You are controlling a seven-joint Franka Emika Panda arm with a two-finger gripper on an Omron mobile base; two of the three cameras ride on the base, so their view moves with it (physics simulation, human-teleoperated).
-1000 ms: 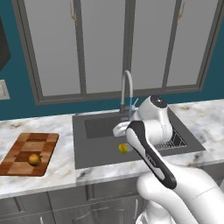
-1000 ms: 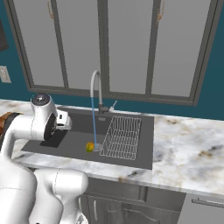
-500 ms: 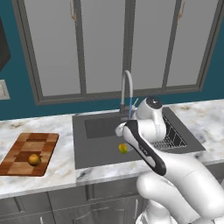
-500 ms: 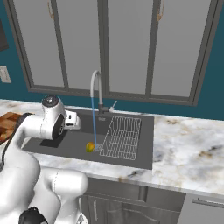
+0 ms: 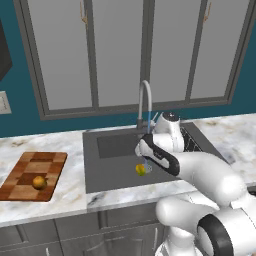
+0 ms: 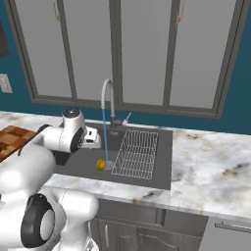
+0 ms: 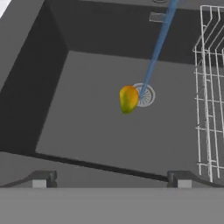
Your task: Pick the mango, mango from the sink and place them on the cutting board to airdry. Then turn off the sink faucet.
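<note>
In the left base view, the arm reaches over the sink [image 5: 112, 165], and the gripper [image 5: 144, 161] hangs above the basin floor, directly over the yellow-green mango [image 5: 140, 170], which lies on the dark floor just below and apart from it. The faucet [image 5: 145, 105] stands close behind the gripper, with a thin blue stream of water [image 5: 150, 119] falling from its spout. Well to the left of the gripper, on the marble counter [image 5: 65, 195], the orange-brown mango [image 5: 39, 182] rests on the cutting board [image 5: 31, 175]. In the right base view, the gripper [image 6: 96, 143] is poised above the left part of the sink [image 6: 157, 166]; the yellow-green mango [image 6: 101, 164] lies just below it, touching the basin floor, and the wire rack [image 6: 136, 153] stands to its right. The water stream [image 6: 105, 142] runs down just beside the gripper from the faucet [image 6: 109, 100], and a corner of the cutting board [image 6: 11, 139] shows far to the left. In the hand view, the two fingertips [image 7: 39, 179] stand spread wide with nothing between them. The yellow-green mango [image 7: 128, 99] lies ahead of them on the sink floor, beside the round drain [image 7: 145, 95], where the water stream [image 7: 158, 43] lands. The wire rack [image 7: 210, 87] is on the right side of this view.
</note>
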